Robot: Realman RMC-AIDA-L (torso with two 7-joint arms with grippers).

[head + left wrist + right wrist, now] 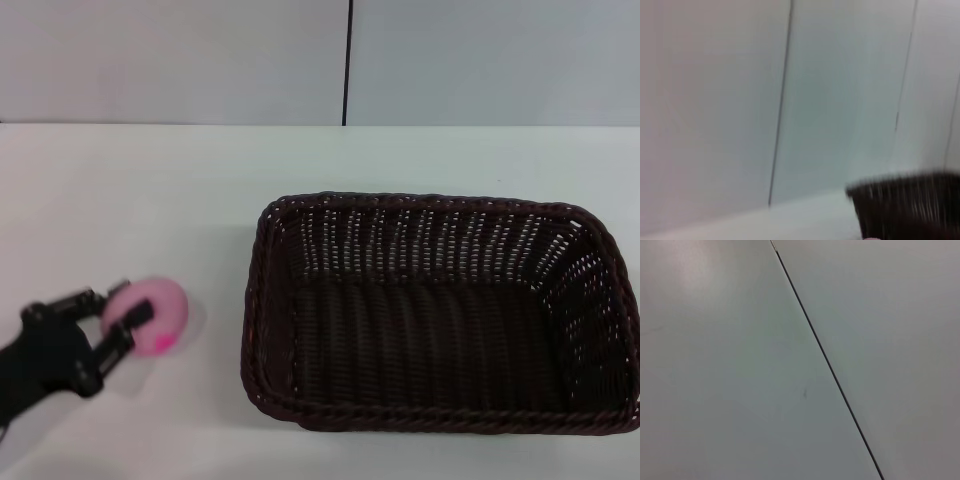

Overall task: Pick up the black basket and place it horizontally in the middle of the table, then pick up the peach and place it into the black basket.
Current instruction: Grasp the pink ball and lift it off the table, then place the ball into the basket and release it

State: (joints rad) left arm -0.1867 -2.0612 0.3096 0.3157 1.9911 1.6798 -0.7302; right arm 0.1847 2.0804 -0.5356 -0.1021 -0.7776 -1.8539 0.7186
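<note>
The black basket [262,300] lies with its long side across the table [130,190], right of centre in the head view, open side up and empty. Its dark edge also shows in the left wrist view [910,205]. The pink peach [160,305] is at the table's front left, to the left of the basket. My left gripper [130,303] reaches in from the lower left, and its two black fingers clasp the peach's left side. I cannot tell whether the peach rests on the table or is just off it. My right gripper is out of view.
A pale wall with a dark vertical seam [347,60] stands behind the table. The right wrist view shows only a plain panel with a dark seam [825,357]. Bare white tabletop lies between the peach and the basket.
</note>
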